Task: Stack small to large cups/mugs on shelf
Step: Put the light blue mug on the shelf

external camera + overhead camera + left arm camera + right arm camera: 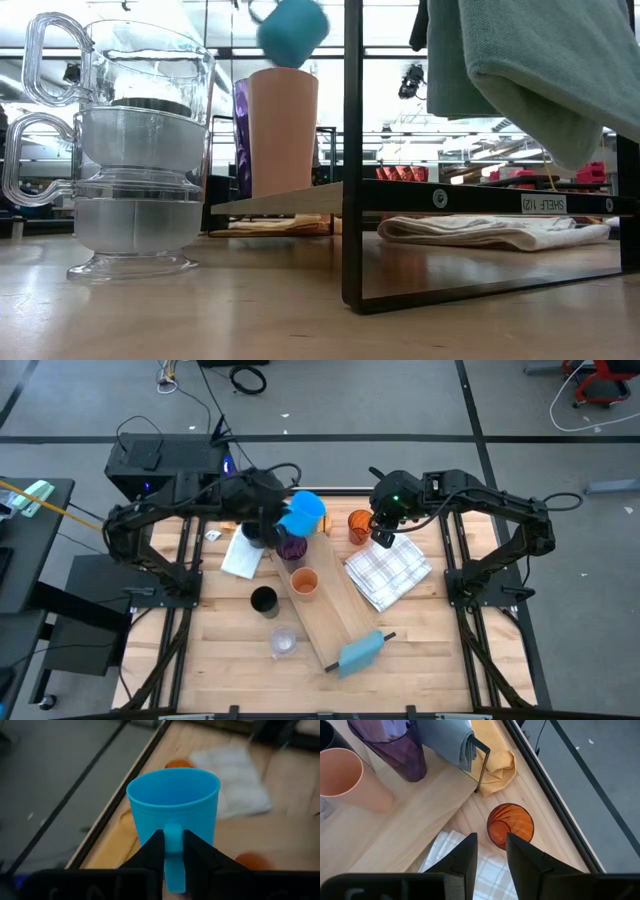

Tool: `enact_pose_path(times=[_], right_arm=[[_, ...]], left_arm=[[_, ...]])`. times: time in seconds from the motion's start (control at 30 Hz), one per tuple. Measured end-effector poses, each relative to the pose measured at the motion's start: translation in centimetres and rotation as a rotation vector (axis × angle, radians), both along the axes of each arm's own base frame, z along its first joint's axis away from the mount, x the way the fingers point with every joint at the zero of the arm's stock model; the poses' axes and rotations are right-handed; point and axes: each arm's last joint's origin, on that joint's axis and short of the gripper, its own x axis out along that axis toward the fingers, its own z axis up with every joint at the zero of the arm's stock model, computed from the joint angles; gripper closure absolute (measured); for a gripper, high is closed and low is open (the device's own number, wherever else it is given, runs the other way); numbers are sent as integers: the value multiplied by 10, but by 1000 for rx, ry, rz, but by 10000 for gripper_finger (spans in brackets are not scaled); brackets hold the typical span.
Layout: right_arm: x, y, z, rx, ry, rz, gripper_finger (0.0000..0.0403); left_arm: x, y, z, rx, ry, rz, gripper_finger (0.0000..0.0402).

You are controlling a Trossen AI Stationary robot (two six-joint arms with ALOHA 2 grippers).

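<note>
The left gripper [173, 852] is closed on the handle of the bright blue mug [173, 802], its two fingers pinching the handle from either side, and it carries the mug in the air above the far end of the shelf [335, 622]; the low view shows the mug lifted clear above the cups standing there. The mug hangs tilted, its open mouth facing back toward the wrist camera and its base pointing away from the gripper, so its long axis leans well off upright. Below the left gripper, a purple tumbler [292, 547] stands on the shelf, with a pale orange cup [304, 582] next along the plank toward the near end; both are upright, mouths up. The right gripper [491, 849] hovers with its fingers slightly apart and nothing between them, and a ribbed orange cup [510, 825] stands on the table just ahead of its fingertips, beside the white checked cloth [388, 571]. I judge the task to be roughly a third done: two cups are on the shelf and one is in hand. Still off the shelf are the ribbed orange cup on the right arm's side, and a black cup [264, 601] and stacked clear glasses [284, 642] on the table on the left arm's side of the plank.
</note>
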Motion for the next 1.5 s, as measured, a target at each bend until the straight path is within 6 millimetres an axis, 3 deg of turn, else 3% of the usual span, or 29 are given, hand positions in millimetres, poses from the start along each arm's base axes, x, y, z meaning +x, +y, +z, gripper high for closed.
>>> enact_pose_path(times=[0.2, 0.53, 0.77, 1.03, 1.27, 1.5], right_arm=[[0, 0, 0, -3, 1, -2, 294], [-2, -10, 0, -12, 8, -25, 294], [-4, -16, 0, -14, 9, -48, 294], [-7, -25, 0, -4, 2, -102, 294], [-8, -28, 0, -3, 2, -114, 294], [-9, -27, -1, 1, 17, -114, 294]], left_arm=[[10, -31, 10, 3, -154, -37, 346], [10, -93, 14, -5, -308, -9, 347], [30, -134, -9, -9, -280, -10, 347], [45, -165, -32, 2, -252, -5, 346], [50, -191, -47, -2, -352, 136, 345], [70, -216, -82, -12, -390, 234, 347]])
